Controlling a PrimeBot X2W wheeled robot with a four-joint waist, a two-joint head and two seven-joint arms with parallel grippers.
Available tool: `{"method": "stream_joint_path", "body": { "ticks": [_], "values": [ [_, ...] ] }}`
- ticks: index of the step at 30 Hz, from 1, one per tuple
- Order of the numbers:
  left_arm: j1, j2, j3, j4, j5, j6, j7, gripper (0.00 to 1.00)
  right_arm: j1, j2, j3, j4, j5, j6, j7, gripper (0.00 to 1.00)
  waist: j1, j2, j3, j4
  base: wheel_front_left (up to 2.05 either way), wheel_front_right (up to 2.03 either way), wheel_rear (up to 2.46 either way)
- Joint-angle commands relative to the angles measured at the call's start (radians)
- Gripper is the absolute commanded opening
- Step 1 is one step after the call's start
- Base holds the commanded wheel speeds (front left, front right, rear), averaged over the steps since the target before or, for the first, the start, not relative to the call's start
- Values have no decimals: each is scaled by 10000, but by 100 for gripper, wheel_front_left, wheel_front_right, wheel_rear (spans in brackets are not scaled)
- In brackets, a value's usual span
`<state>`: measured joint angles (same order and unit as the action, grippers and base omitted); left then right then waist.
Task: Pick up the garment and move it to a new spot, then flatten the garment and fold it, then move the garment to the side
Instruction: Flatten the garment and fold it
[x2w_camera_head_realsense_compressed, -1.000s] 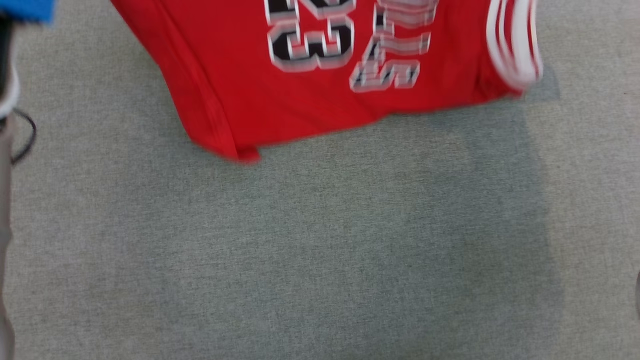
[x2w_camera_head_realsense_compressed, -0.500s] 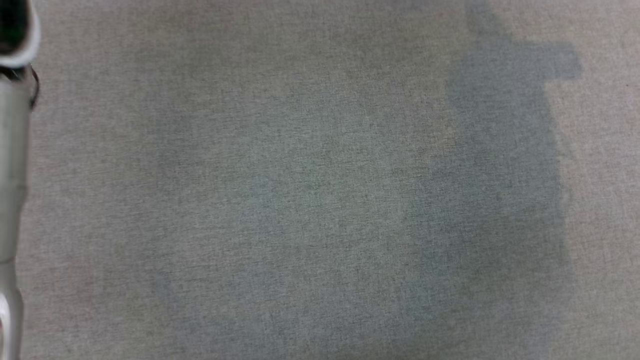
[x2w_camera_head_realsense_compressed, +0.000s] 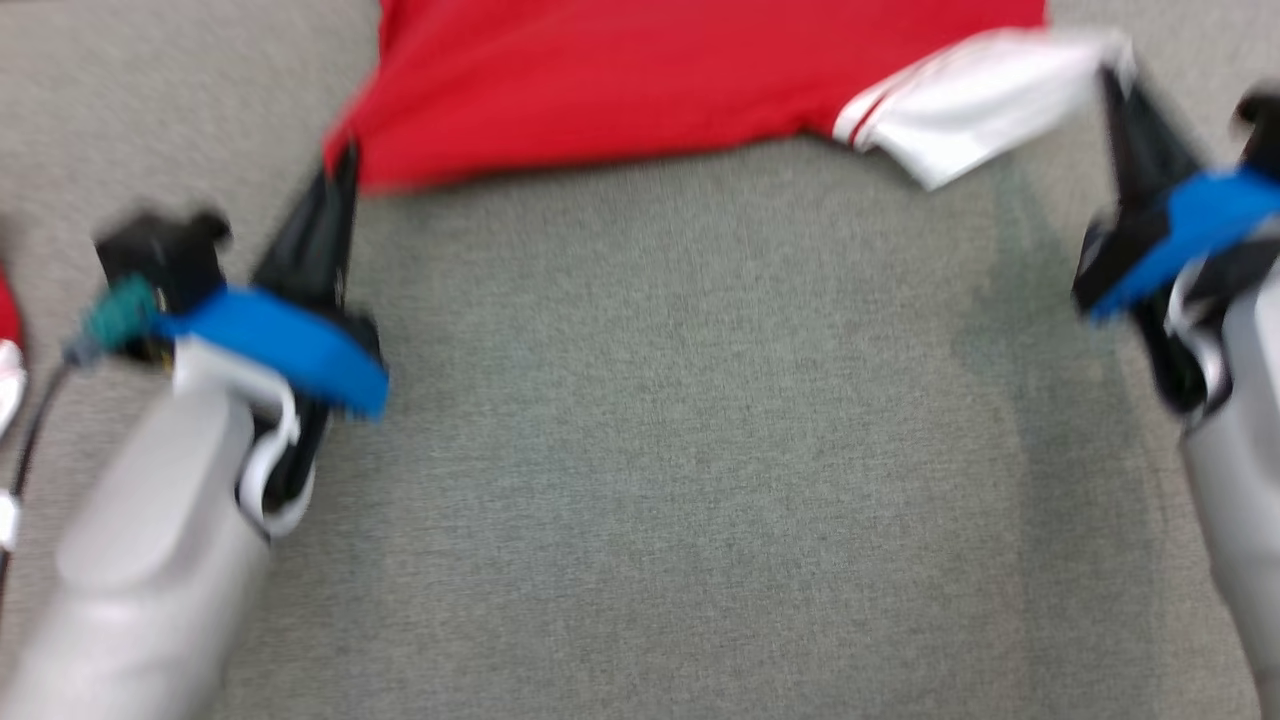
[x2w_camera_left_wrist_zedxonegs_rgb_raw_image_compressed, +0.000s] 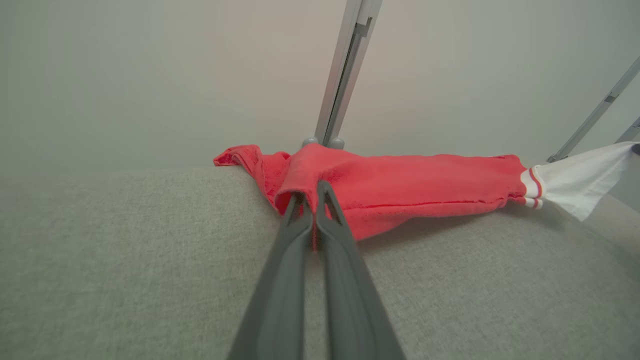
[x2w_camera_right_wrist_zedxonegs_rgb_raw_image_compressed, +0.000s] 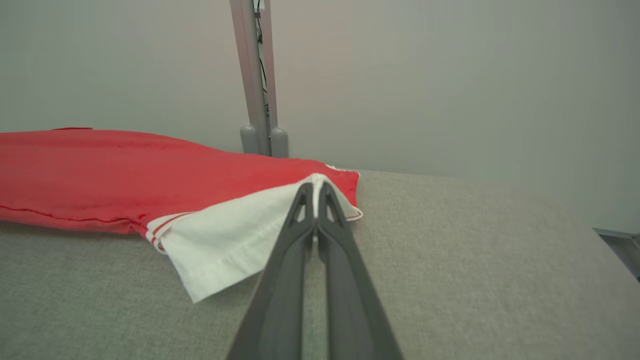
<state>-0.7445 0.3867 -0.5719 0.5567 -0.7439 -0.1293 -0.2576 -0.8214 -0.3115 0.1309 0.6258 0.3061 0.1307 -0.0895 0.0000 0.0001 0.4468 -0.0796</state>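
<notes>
The left gripper (x2w_camera_head_realsense_compressed: 343, 165), the right gripper (x2w_camera_head_realsense_compressed: 1112, 75) and the shirt (x2w_camera_head_realsense_compressed: 620, 80) are in the head view, where half a second ago the grey surface (x2w_camera_head_realsense_compressed: 650, 450) lay bare beside one forearm; the camera has swung. The left jaws are clamped shut on the shirt's red corner, the right ones on its white sleeve (x2w_camera_right_wrist_zedxonegs_rgb_raw_image_compressed: 225, 240). The shirt lies spread between and beyond both tips.

Your left forearm (x2w_camera_head_realsense_compressed: 140, 560) is a pale grey rounded shell, ending in a white ring (x2w_camera_head_realsense_compressed: 270, 480) and a black wrist block wrapped in a bright blue band (x2w_camera_head_realsense_compressed: 280, 350). The left pincer (x2w_camera_head_realsense_compressed: 345, 165) and right pincer (x2w_camera_head_realsense_compressed: 1112, 80) each have two long, dark grey, tapering fingers (x2w_camera_left_wrist_zedxonegs_rgb_raw_image_compressed: 280, 300). A thin black cable (x2w_camera_head_realsense_compressed: 28, 450) and a teal plug (x2w_camera_head_realsense_compressed: 115, 310) are at your left wrist.
</notes>
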Motion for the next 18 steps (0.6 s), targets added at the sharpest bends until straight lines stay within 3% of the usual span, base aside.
{"method": "stream_joint_path", "body": {
  "ticks": [1, 9, 18],
  "values": [
    [336, 42, 17, 46, -142, -9, -63, 0, 439, -51, -35, -144, 160, 1, 316, 0, 0, -1, -246, -81, 0, 0, 0],
    [2925, -248, -112, -41, -431, 112, -88, 0, 3919, 159, -1392, -2100, 215, -1, 2932, 0, 0, -1, -1700, 295, 0, 0, 0],
    [4572, -406, 210, -1006, -343, 543, -85, 0, 7770, 1706, -3147, -6261, -148, -1, 6522, 0, 0, -1, -2561, 662, 0, 0, 0]
  ]
}}
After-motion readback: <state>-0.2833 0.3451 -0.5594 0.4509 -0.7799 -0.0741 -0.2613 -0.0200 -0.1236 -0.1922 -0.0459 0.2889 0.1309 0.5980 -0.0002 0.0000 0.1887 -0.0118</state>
